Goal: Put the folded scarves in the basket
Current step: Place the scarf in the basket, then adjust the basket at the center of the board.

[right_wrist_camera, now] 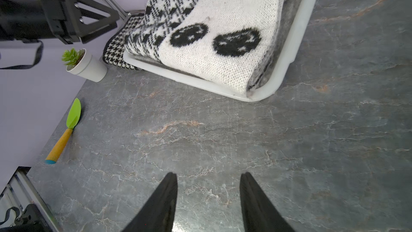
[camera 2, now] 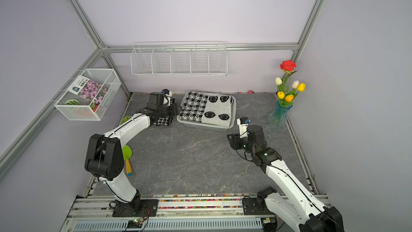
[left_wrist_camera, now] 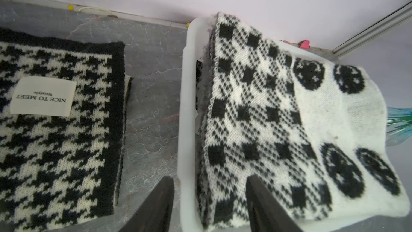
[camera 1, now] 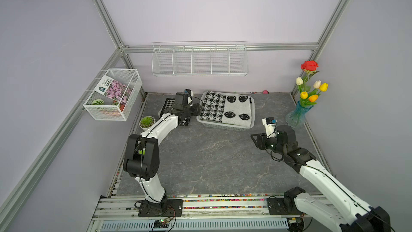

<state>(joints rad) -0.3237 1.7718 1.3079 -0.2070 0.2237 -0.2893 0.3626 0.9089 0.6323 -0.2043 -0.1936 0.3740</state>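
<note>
**Scarf's in the basket, both grippers empty**

The left gripper (left_wrist_camera: 209,178) is open a fair bit, not wide, and holds nothing. In the left wrist view its 2 fingers (left_wrist_camera: 156,204) sit either side of the basket (left_wrist_camera: 185,108) wall, 1 over bare desk and 1 over the scarf (left_wrist_camera: 256,108). Can't tell if either one actually touches. The right gripper (right_wrist_camera: 208,175) is parted about the same, with nothing between the fingers and only bare desk (right_wrist_camera: 223,130) below.

Poses: the left arm (camera 1: 160,123) has its elbow hiked up by the left wall. Its forearm reaches to the basket's left end with the gripper roughly level. The right arm (camera 1: 330,181) comes in from the front right. Its wrist stops short of the basket's front right corner, and the gripper points toward the middle of the desk, clear of the basket.

The scarf is folded, checks on 1 half and 4 black blobs on the white half. It sits in the basket, piled higher than the rim. A houndstooth scarf (left_wrist_camera: 55,130) lies flat on the desk just beside the basket's left end, partly under the left gripper in both top views.

Room-wise, the basket is close to the back wall. A vase (camera 1: 296,117) stands by the right wall, near the right wrist but apart from it. A pot plant (camera 1: 147,122) sits just beside the left forearm, and a trowel (right_wrist_camera: 71,117) lies along the left wall. There's a big bare stretch of desk in front of the basket, between the 2 arms.
</note>
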